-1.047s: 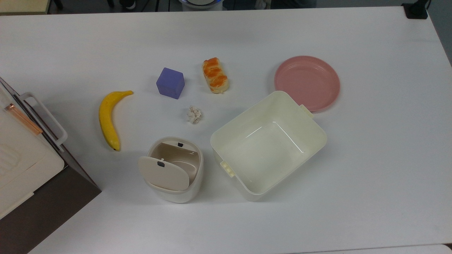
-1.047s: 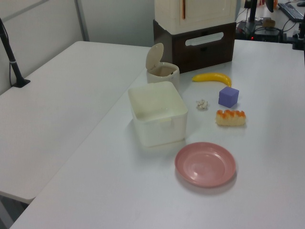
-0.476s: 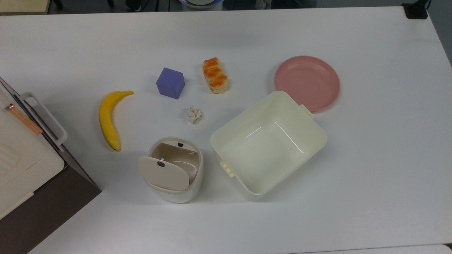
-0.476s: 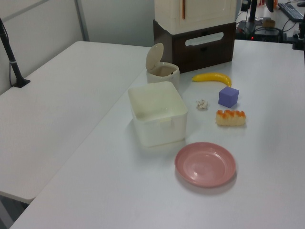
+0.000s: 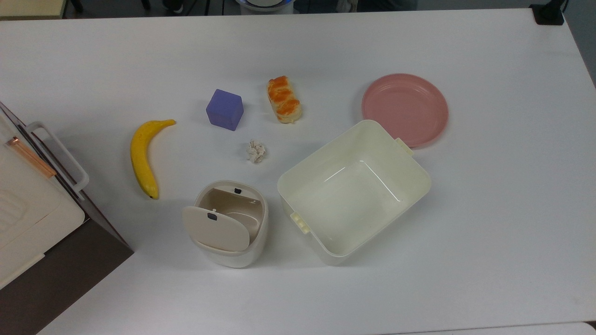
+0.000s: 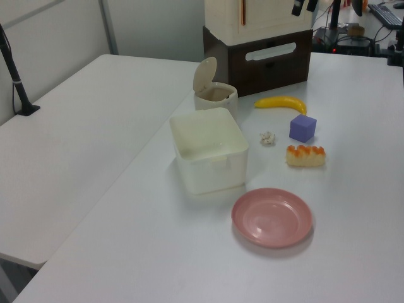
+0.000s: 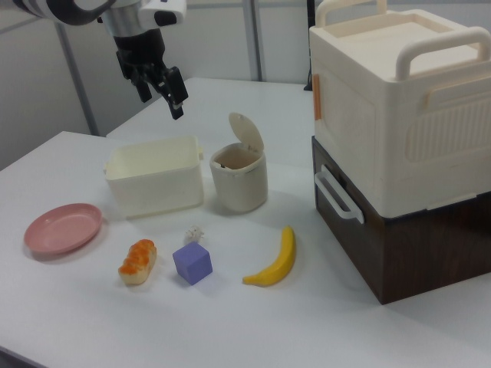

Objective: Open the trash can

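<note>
Lying nearest in the right view are one bread roll (image 7: 136, 262), one purple cube (image 7: 192, 263) and one banana (image 7: 275, 261) in a row on the white table (image 7: 92, 322). One crumpled paper ball (image 7: 193, 234) sits just behind the cube. One pink plate (image 7: 61, 228) rests at the right view's left. Farther back stand one lidless cream tub (image 7: 153, 184) and, just to its right in the right view, the trash can (image 7: 239, 184), its lid (image 7: 247, 132) tipped upright and the inside exposed. One cream box (image 7: 399, 100) sits on a dark brown cabinet (image 7: 414, 245) at the right view's right. The gripper (image 7: 161, 106) hangs high, off to the side of the tub, fingers spread and holding nothing. Nothing on the table has shifted in the last second. Only the gripper's fingertips have shifted a little left along the left view's top edge (image 6: 303, 9).
</note>
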